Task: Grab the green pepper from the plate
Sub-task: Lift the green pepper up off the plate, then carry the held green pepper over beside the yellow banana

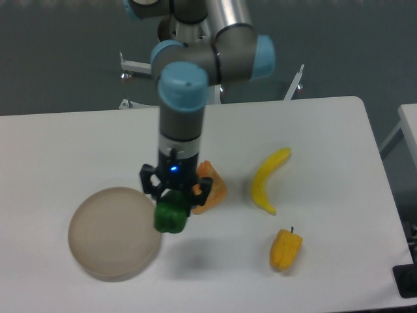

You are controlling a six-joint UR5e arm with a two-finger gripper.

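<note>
With the end effector (173, 201) clamped on the green pepper (171, 217), held aloft just right of the plate (98, 248), a firm grip and steady carry look wisest.

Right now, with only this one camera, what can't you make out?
- Gripper fingertips: hidden behind the green pepper.
- Orange food: its left side is covered by the gripper; what it is stays unclear.
- Pepper's height above the table: only a faint shadow shows.
- Plate: fully visible.
</note>
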